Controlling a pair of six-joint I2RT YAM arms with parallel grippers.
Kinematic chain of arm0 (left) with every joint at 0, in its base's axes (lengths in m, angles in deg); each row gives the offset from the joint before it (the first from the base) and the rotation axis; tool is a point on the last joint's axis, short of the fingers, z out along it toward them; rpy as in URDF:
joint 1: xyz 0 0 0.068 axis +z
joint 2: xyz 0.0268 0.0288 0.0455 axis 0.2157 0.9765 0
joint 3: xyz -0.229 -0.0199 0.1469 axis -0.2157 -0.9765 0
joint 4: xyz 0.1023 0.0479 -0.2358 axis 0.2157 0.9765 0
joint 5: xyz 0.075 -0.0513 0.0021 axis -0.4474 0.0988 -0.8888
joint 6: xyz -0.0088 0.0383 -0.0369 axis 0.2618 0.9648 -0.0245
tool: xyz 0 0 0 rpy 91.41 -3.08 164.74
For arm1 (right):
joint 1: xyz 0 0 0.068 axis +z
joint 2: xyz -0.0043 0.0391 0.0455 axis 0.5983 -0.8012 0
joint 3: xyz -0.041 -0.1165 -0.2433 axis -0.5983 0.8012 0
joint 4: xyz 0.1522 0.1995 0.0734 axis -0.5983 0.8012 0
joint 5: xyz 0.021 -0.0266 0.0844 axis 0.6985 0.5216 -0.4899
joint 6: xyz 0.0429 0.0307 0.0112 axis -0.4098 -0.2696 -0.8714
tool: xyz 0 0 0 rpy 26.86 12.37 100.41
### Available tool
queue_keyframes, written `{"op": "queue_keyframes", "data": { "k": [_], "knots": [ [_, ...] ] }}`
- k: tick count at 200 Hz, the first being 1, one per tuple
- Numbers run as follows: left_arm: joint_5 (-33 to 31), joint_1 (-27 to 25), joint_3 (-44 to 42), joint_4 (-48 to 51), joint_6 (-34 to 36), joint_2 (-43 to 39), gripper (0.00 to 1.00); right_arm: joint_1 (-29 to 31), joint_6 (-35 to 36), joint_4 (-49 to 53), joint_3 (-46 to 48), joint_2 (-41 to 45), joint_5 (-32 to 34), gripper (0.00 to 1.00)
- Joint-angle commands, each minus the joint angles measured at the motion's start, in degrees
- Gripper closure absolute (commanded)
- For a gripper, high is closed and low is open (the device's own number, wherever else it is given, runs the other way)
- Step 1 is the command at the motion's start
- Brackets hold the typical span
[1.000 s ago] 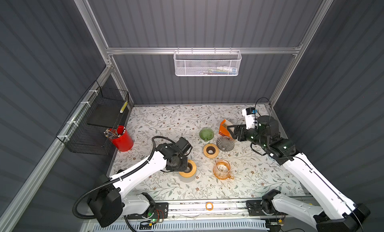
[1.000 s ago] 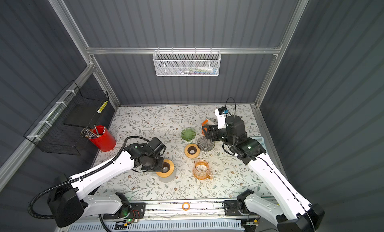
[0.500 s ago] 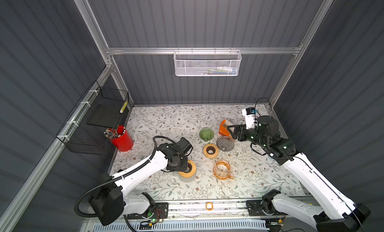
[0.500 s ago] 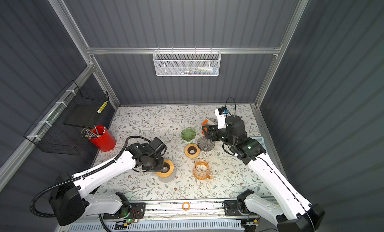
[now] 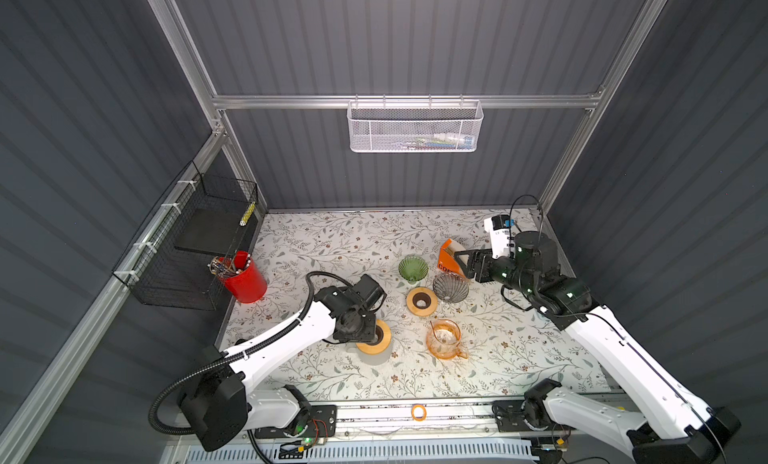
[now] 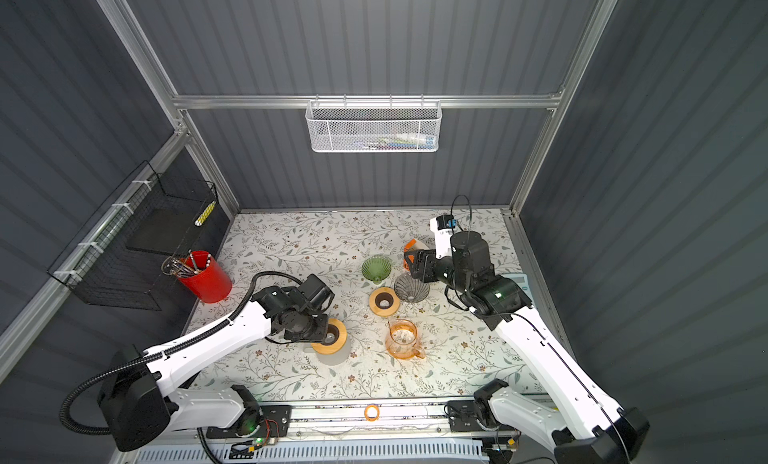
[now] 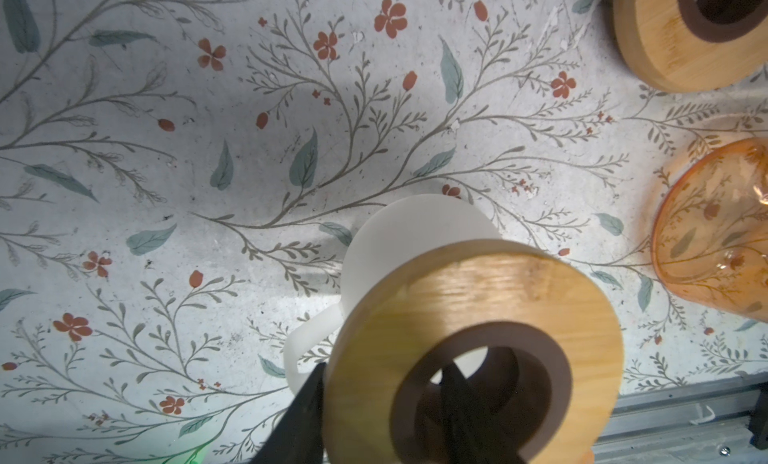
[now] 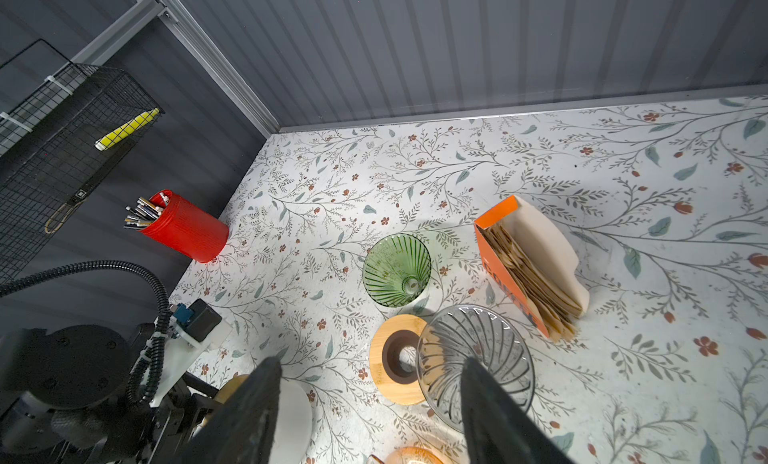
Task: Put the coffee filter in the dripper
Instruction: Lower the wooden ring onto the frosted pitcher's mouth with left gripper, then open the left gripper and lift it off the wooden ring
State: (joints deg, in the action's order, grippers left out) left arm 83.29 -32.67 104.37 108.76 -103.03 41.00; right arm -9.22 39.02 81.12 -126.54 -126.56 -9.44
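Brown paper coffee filters stand in an orange box (image 8: pixel 511 283) at the back right, seen in both top views (image 5: pixel 446 254) (image 6: pixel 409 247). Beside it are a green glass dripper (image 8: pixel 397 269) (image 5: pixel 412 268) and a grey glass dripper (image 8: pixel 478 358) (image 5: pixel 450 287). My right gripper (image 8: pixel 370 364) (image 5: pixel 463 263) hovers open above the grey dripper, holding nothing. My left gripper (image 7: pixel 384 368) (image 5: pixel 368 337) straddles the wall of a wooden ring (image 7: pixel 457 300) lying on a white mug (image 7: pixel 415 229). One finger is in the hole and one outside, loosely apart.
A second wooden ring (image 5: pixel 421 302) lies on the table next to the grey dripper. An orange glass pitcher (image 5: pixel 444 339) stands right of the mug. A red cup of pens (image 5: pixel 243 277) and a black wire basket (image 5: pixel 187 250) are at the left wall.
My left gripper's jaws have spread a little around the wooden ring on the mug. The right arm has not moved.
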Motion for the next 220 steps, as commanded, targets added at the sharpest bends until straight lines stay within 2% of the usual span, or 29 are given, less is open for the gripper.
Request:
{"op": "queue_keyframes", "data": {
  "k": [1, 107, 155, 220],
  "knots": [
    [1.52, -0.66, 1.62, -0.34, 1.4, -0.01, 0.55, 0.28, -0.42, -1.06, -1.24, 0.0, -0.18, 0.31],
    [-1.38, -0.89, 1.37, 1.85, 0.35, -2.55, 0.48, 0.31, -0.77, -1.03, -1.33, -0.35, -0.33, 0.31],
    [-4.13, -0.84, 2.08, 3.93, -0.8, -4.51, 0.49, 0.29, -0.65, -1.05, -1.76, -0.02, -0.1, 0.31],
    [-9.53, -0.84, 7.0, 7.57, 0.51, -8.0, 0.47, 0.33, 0.75, 5.54, -2.12, 0.56, 4.45, 0.31]
  ]
}}
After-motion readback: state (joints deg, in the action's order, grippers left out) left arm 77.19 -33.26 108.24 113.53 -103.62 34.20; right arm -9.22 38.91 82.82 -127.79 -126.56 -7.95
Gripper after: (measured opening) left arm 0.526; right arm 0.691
